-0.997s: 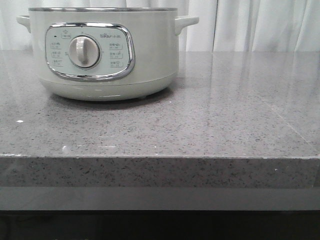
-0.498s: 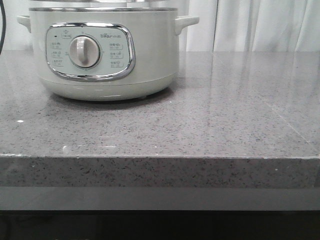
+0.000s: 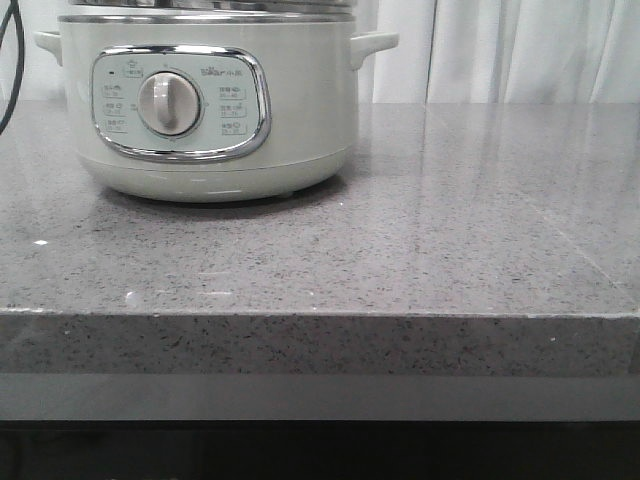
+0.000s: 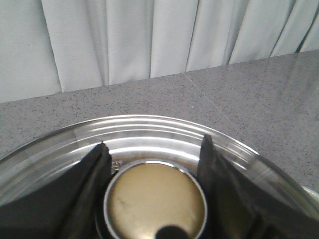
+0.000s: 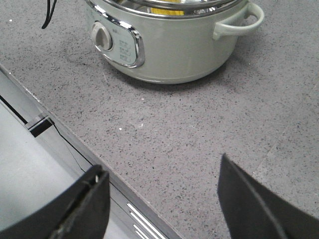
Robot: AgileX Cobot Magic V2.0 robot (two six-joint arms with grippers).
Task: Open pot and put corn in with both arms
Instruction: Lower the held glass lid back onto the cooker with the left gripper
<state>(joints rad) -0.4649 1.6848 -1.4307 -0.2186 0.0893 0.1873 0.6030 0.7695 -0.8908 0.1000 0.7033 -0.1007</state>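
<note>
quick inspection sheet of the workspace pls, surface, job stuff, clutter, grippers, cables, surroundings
surface: grey speckled stone counter, bare in front of and to the right of the pot.
job's things: cream pot stands at back left; glass lid sits over its steel rim; something yellow, likely the corn, shows inside under the lid.
clutter: nothing seen.
grippers: left gripper has a finger either side of the lid knob, contact cannot be told; right gripper is open, empty, above the counter's front edge.
cables: thin black cable hangs at far left.
surroundings: white curtain behind the counter.
</note>
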